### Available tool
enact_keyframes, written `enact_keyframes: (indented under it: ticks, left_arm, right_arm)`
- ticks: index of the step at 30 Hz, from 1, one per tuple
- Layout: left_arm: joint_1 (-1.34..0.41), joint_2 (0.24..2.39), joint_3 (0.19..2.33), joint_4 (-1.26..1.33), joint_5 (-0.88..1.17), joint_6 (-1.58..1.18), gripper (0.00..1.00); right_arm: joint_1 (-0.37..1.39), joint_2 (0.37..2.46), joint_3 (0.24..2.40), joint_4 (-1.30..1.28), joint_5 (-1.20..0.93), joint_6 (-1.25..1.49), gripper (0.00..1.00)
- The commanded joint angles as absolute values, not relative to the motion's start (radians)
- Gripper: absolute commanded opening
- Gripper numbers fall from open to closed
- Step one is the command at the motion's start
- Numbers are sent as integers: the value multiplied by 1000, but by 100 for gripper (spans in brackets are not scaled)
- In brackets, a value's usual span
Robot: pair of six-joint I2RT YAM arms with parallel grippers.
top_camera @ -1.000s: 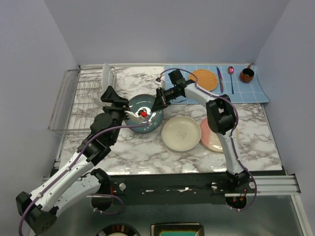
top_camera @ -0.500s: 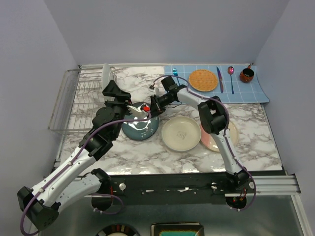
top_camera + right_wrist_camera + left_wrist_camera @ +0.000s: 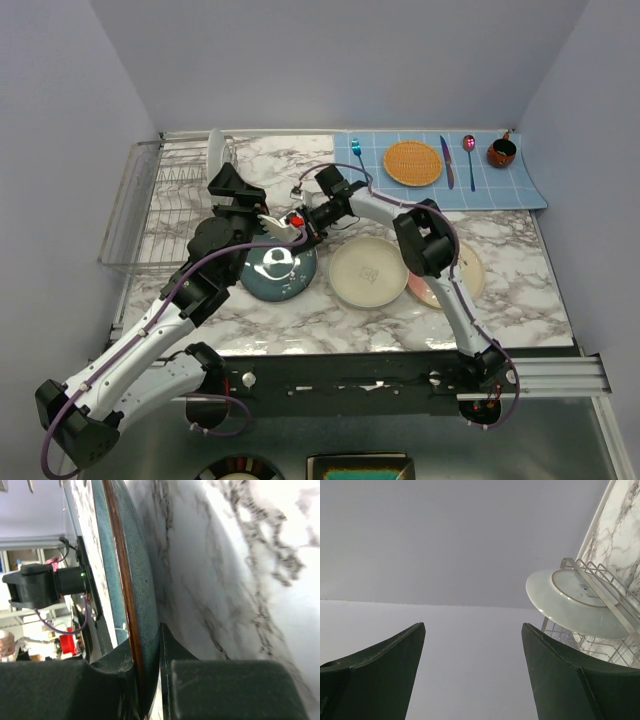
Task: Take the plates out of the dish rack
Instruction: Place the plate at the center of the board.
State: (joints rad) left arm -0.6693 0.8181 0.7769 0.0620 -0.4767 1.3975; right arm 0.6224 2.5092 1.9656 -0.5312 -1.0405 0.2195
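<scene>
Spanning most of the top view, the marble table (image 3: 300,310) carries the dish rack (image 3: 140,220) at the upper left and a blue mat (image 3: 500,185) at the upper right. One pale plate (image 3: 214,152) stands on edge at the rack's far end, and the left wrist view shows it (image 3: 570,600) leaning against the wires (image 3: 610,605). Left of centre sits the teal plate (image 3: 272,272), with the cream plate (image 3: 368,272) beside it and the pink plate (image 3: 428,290) further right, partly under the right arm. The right gripper (image 3: 308,224) is clamped on the teal plate's red-edged rim (image 3: 135,580). The left gripper (image 3: 275,224) hovers high above the table, its fingers (image 3: 380,665) spread wide with nothing between them.
</scene>
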Motion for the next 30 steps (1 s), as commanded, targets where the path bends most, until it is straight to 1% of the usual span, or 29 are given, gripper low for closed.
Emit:
enact_keyframes:
  ticks: [1, 9, 25, 27, 30]
  left_arm:
    - [-666, 810, 776, 45, -463, 1387, 88]
    - [-667, 805, 762, 40, -466, 1387, 90]
    - [-667, 792, 744, 37, -471, 1388, 92]
    - [-667, 790, 739, 37, -471, 1388, 92]
    - [-666, 787, 735, 37, -471, 1388, 92]
  right_arm:
    - [637, 2491, 1928, -528, -1083, 180, 1]
    - [647, 2508, 1916, -543, -1069, 146, 1]
    - [693, 2502, 1871, -551, -1034, 97, 1]
    - [693, 2508, 1875, -554, -1028, 92, 2]
    - [693, 2513, 1881, -566, -1020, 83, 6]
